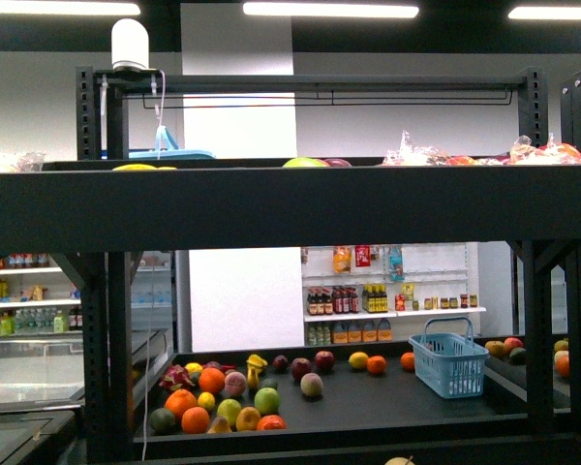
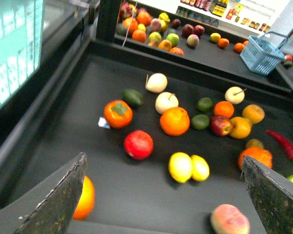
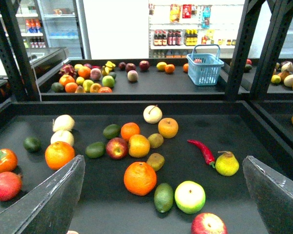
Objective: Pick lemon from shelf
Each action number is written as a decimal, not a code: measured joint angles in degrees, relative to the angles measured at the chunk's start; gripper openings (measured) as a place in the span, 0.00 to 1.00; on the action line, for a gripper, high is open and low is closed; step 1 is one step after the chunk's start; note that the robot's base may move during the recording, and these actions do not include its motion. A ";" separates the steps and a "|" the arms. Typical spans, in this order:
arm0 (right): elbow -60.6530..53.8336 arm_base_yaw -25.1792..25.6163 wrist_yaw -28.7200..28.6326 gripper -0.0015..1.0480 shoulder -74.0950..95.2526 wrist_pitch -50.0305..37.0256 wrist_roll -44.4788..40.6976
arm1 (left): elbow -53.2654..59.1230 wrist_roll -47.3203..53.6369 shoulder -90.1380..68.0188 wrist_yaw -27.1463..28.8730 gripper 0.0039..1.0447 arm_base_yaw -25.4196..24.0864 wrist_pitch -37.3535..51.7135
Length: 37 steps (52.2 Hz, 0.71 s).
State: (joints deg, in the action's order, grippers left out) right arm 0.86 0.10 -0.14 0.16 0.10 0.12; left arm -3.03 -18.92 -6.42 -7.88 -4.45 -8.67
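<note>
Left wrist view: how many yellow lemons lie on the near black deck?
2. One oval yellow lemon and a second yellow lemon lie touching, side by side, near the round red pomegranate. The dark fingers may hide others.

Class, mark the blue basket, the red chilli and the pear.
Basket (image 3: 205, 73): right wrist view, front wall.
Chilli (image 3: 200, 150): right wrist view, mid-body.
Pear (image 3: 227, 165): right wrist view, its belly.

No lettering is legible anywhere: labels on the bottles (image 1: 347, 300) lining the white wall shelves (image 1: 436, 312) (and on the packets (image 1: 363, 257) above) are too small and blurred to read.
</note>
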 joint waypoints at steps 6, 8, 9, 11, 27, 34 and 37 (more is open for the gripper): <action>0.00 0.00 -0.02 0.93 0.00 0.00 0.00 | -0.94 -9.94 -4.42 -3.56 0.92 -1.57 1.36; 0.00 0.00 -0.04 0.93 0.00 0.00 0.00 | -2.23 -13.46 -7.91 -7.54 0.92 -3.80 3.85; 0.00 0.00 -0.02 0.93 0.00 0.00 0.00 | -3.21 -14.88 -10.16 -9.16 0.92 -5.66 5.35; 0.00 0.00 -0.02 0.93 0.00 0.00 0.00 | -5.31 -17.75 -14.36 -13.03 0.92 -9.57 7.96; 0.00 0.00 -0.04 0.93 0.00 0.00 0.00 | -29.22 -40.15 -46.34 -34.27 0.92 -33.07 18.40; 0.00 0.00 -0.02 0.93 0.00 0.00 0.00 | -40.17 -42.91 -59.30 -35.63 0.92 -36.96 19.41; 0.00 0.00 -0.04 0.93 0.00 0.00 0.00 | -42.73 -42.88 -62.90 -35.63 0.92 -37.53 18.86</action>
State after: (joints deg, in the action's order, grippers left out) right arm 0.86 0.10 -0.19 0.16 0.10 0.12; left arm -45.76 -61.80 -69.32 -43.51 -41.98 10.20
